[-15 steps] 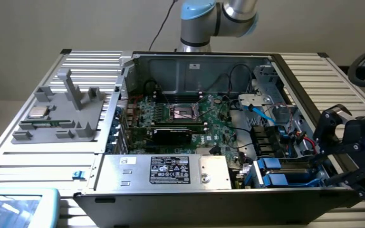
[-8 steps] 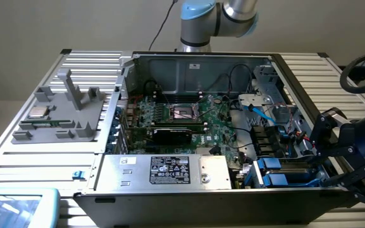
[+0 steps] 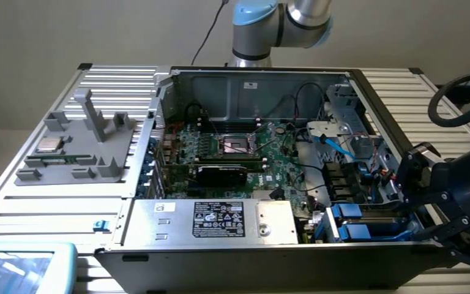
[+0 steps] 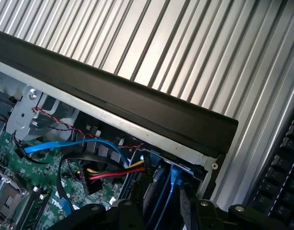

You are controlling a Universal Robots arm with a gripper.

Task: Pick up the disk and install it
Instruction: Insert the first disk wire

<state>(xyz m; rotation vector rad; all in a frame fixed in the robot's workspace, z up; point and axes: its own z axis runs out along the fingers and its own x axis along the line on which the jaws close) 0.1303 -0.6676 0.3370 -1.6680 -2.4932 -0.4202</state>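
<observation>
A robotics lab or test workshop: a robot arm [image 3: 280, 24] stands behind an opened computer case [image 3: 259, 260] on a ribbed metal table [image 3: 47, 214]. Bare circuit board [image 3: 284, 165] and loose cables [image 4: 80, 143] lie just beyond the gripper [image 4: 160, 211], and a keyboard [image 4: 281, 177] sits close beside it.

My gripper [image 4: 159, 211]: one
Blue carriers [image 3: 349, 211] I count: two
Computer case [image 3: 259, 262]: one
Silver box [image 3: 155, 223], black label: one

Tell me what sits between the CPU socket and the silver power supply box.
In the exterior view, a black expansion card lies across the green motherboard, between the CPU socket and the silver power supply box.
</observation>
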